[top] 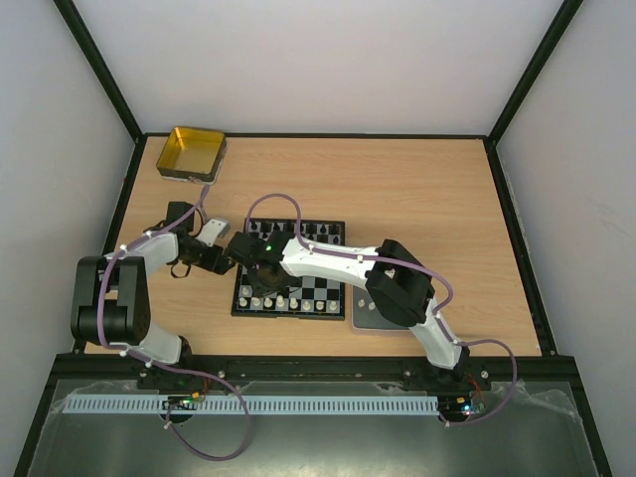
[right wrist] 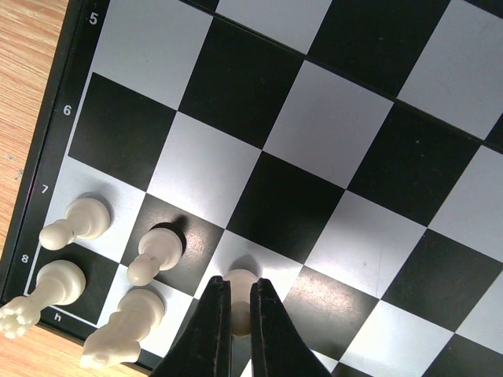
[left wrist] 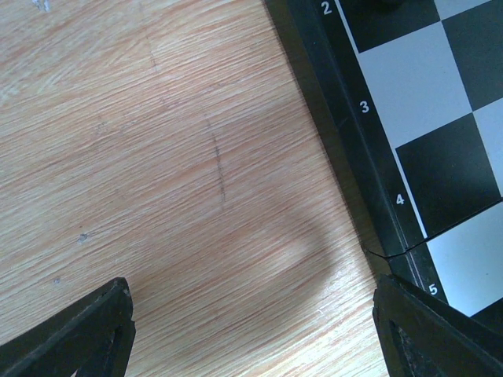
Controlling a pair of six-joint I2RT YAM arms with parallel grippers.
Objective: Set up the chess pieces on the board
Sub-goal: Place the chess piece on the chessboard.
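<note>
The board (top: 316, 288) lies in the middle of the table. White chess pieces (top: 283, 301) stand along its near edge and black ones (top: 320, 232) at its far edge. My right gripper (right wrist: 238, 292) is shut on a white pawn (right wrist: 240, 278) that stands on a white square of row 7. Beside it stand two white pawns (right wrist: 158, 249), a rook (right wrist: 41, 296) and a knight (right wrist: 122, 326). My left gripper (left wrist: 251, 314) is open and empty, low over bare wood just left of the board's border (left wrist: 357, 149). In the top view both grippers (top: 243, 256) meet at the board's left side.
A yellow square tin (top: 192, 151) stands at the far left corner. A grey tray (top: 366, 320) lies at the board's right, partly under my right arm. Black frame rails run along the table's edges.
</note>
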